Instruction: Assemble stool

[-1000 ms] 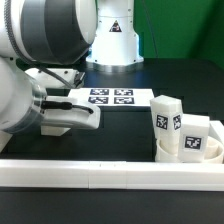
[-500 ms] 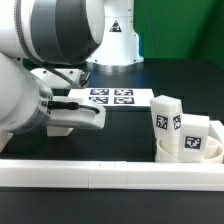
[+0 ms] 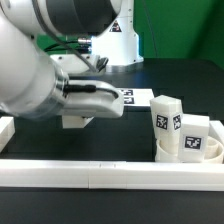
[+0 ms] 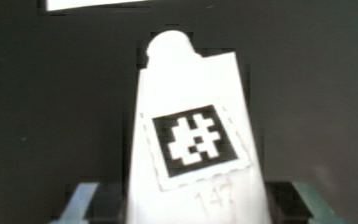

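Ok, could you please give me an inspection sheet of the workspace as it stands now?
Surface: black table.
Job's things: seat with a taller leg and a lower leg upright on it; third leg in the gripper.
Clutter: nothing seen.
Grippers: gripper apparently shut on the third leg.
Cables: dark cable behind the arm.
Surroundings: marker board, white border rail, robot base.

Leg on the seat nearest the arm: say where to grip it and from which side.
Grip the leg nearest the arm near its top, across its flat sides, coming from above: it stands nearly upright on the seat, top free, while the other leg crowds it on the exterior view's right.
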Tool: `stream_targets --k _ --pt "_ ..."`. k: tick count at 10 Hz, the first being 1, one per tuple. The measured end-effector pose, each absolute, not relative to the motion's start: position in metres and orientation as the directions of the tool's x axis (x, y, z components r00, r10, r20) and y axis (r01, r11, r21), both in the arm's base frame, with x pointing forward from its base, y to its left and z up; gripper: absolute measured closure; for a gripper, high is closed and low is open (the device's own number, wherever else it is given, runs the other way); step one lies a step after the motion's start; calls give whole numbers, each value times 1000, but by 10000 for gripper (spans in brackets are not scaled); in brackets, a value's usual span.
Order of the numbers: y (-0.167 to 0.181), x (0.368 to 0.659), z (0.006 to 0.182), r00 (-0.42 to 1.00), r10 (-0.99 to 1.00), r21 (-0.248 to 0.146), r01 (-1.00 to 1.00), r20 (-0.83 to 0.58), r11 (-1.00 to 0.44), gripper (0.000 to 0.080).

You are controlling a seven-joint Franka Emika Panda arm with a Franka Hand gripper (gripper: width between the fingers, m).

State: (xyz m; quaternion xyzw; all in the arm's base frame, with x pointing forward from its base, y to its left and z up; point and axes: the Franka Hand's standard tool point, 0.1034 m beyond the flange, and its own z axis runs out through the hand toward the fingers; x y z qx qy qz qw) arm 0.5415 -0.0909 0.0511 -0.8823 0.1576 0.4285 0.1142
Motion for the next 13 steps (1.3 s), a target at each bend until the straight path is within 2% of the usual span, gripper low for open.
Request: stream_targets --k 1,2,3,5,6,7,8,9,11,13 --pt "-76 553 70 578 -219 -53 -416 -786 -908 472" --pt "-76 561 84 574 -223 -58 -430 -788 -901 472" --pt "-80 567 77 605 -228 -68 -425 -763 -903 472" --pt "-79 573 76 630 -236 -72 -422 -740 -904 471" --pt "-79 590 75 698 -266 -82 -422 -665 -903 471" --pt "-72 596 84 753 -293 -89 -421 -589 -903 471" --pt "-64 590 93 770 -307 -88 -424 -559 -901 471" --pt "-63 598 104 811 -325 -99 -421 -487 -902 471" --pt "-61 604 133 839 -345 -116 -426 -420 -897 471" --pt "-50 616 148 866 -414 -128 -461 -279 -878 471"
